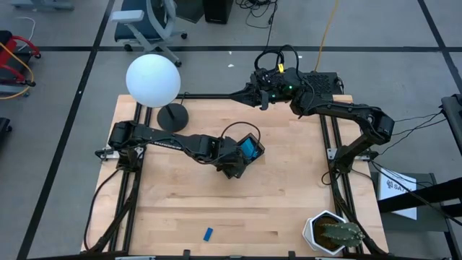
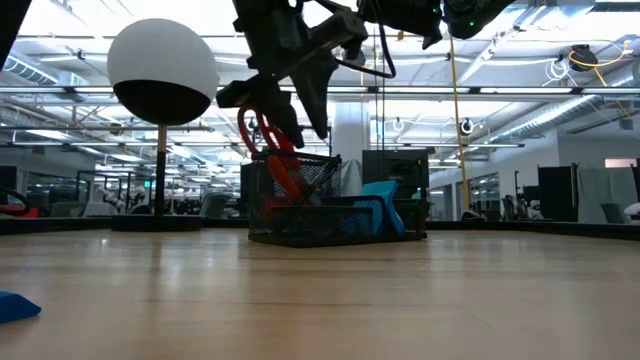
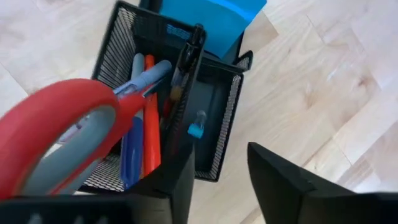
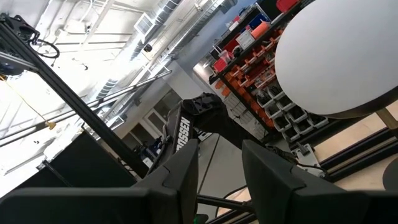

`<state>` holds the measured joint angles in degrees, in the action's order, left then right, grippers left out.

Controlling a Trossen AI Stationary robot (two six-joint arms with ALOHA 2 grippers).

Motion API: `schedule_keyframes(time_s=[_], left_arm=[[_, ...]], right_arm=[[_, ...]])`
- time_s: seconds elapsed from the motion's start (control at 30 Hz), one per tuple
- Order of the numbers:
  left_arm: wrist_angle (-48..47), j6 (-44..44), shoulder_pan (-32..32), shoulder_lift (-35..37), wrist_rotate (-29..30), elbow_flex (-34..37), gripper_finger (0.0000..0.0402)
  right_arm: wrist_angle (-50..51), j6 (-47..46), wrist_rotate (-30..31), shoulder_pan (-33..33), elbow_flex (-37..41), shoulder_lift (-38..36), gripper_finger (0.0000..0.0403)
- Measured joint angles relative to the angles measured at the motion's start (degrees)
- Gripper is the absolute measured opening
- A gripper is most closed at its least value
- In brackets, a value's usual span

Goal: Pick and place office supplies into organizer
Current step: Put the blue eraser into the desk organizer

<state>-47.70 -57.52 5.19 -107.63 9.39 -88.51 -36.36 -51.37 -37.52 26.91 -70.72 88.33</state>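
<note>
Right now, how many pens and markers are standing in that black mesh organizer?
4 that I can see, all in the organizer's tall compartment beside the red scissors: a blue-grey pen, a blue marker, an orange marker and a thin black pen. The scissors may hide more.

Dark jointed arms, black cables, perhaps green lights, white lettering

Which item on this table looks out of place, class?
The small blue eraser lies alone near the table's front edge, far from the organizer that already holds the scissors, pens and blue notepad.
</note>
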Motion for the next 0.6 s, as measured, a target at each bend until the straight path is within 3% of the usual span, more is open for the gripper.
schedule_keyframes(time_s=[0.3, 0.6], left_arm=[[0.0, 0.1, 0.1, 0.0, 1.3, 0.0, 0.0197], [-0.1, 3.4, 2.9, 0.0, -4.7, 0.0, 0.0198]], right_arm=[[0.0, 0.0, 0.0, 0.0, 0.0, 0.0, 0.0116], [0.0, 0.0, 0.0, 0.0, 0.0, 0.0, 0.0116]])
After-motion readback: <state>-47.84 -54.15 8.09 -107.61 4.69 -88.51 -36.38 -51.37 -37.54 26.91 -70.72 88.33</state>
